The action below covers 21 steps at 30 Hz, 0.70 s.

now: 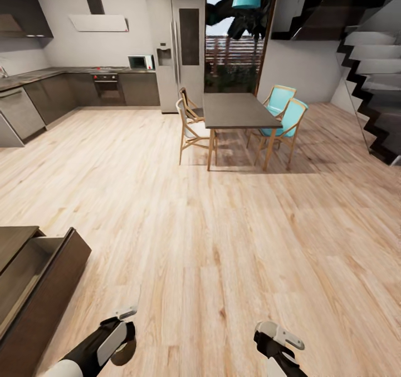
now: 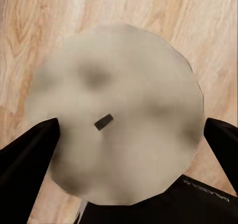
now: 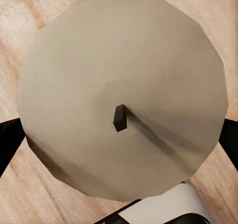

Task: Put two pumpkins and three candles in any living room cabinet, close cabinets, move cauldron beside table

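While both arms hang low over the wooden floor (image 1: 223, 226), each tool pinches a candle between its black fingers. The left tool (image 2: 129, 134) clasps a pale beige round candle (image 2: 119, 85), mottled, with a short dark wick. The right tool (image 3: 119, 134) clasps a smoother beige faceted candle (image 3: 148, 60). Beside the left tool, the dark-brown cabinet (image 1: 50, 288) stands open.

Black-and-white left arm (image 1: 97, 346), right arm (image 1: 275, 346), black fingers (image 2: 25, 159)
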Tool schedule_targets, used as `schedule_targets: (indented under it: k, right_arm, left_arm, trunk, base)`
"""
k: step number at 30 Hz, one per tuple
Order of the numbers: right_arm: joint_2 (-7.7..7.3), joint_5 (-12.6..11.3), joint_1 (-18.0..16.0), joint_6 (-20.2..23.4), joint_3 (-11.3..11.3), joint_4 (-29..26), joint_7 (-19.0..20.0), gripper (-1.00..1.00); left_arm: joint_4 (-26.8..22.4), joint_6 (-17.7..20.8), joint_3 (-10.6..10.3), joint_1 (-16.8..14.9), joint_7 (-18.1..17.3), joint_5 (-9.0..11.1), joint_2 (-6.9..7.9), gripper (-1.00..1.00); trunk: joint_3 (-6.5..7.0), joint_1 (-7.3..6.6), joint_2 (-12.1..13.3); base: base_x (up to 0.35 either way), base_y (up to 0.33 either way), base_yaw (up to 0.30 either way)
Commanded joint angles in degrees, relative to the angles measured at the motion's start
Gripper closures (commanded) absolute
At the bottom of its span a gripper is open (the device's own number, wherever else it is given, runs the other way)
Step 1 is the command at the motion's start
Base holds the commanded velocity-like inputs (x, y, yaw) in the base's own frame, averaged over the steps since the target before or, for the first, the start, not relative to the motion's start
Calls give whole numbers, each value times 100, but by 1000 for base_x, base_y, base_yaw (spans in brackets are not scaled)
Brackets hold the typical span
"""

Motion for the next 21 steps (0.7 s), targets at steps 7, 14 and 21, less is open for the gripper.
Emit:
schedule_targets:
  k: [7, 14, 21]
  right_arm:
    - [3, -60, -5, -38, 46, -2, -35, 100]
    - [4, -60, -6, -31, 46, -2, -29, 100]
    - [4, -60, -3, -32, 46, -2, -26, 100]
  left_arm:
    - [438, -814, -86, 8, -84, -30, -53, 100]
    - [497, -1233, -59, 39, -96, 48, -63, 100]
    - [1114, -1448, -30, 51, -119, 66, -82, 100]
  trunk:
    - [-7, 2, -7]
    - [-7, 2, -7]
    - [-7, 2, -7]
  base:
    - [0, 0, -62]
    - [69, -23, -5]
    - [283, -92, 0]
